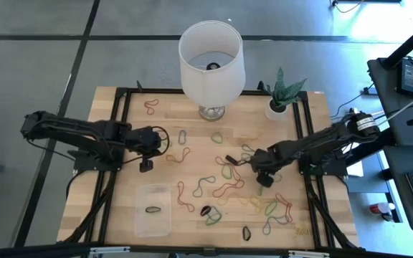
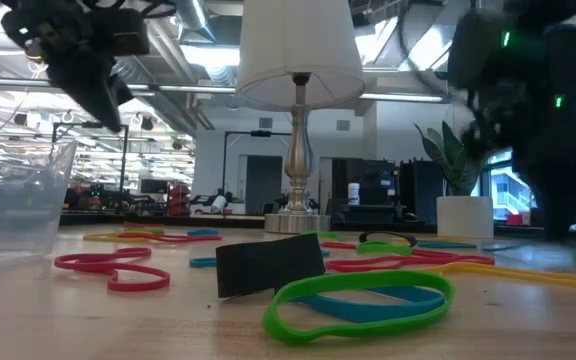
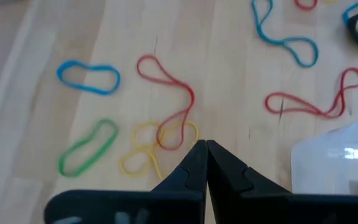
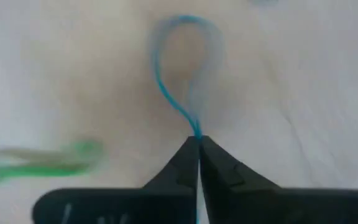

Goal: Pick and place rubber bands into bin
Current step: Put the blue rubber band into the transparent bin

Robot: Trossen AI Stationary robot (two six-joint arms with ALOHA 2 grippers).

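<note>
Many rubber bands [image 1: 214, 188] in red, green, yellow, blue and black lie scattered on the wooden table. The clear bin [image 1: 154, 222] sits near the near edge, left of centre, with one black band [image 1: 153, 210] inside. My left gripper [image 1: 145, 166] is shut and empty, above the table just beyond the bin; its wrist view shows it over red and yellow bands [image 3: 166, 134], with the bin's corner [image 3: 334, 162] beside it. My right gripper [image 1: 262, 179] is right of centre, shut on a blue rubber band [image 4: 185, 62]. My right gripper pinches the blue rubber band between its two fingers partway along. Part of the loop [image 4: 166, 37] reaches out beyond the fingertips. A thin blue line also shows back between the fingers. Whether the loop touches the table I cannot tell.
A white-shaded lamp [image 1: 208, 61] stands at the table's far edge, and a white plant pot [image 1: 278, 107] sits at the far right. A small black block [image 2: 268, 265] and green and blue bands [image 2: 358, 300] lie near the near edge. Black frame rails [image 1: 113, 208] run along both sides.
</note>
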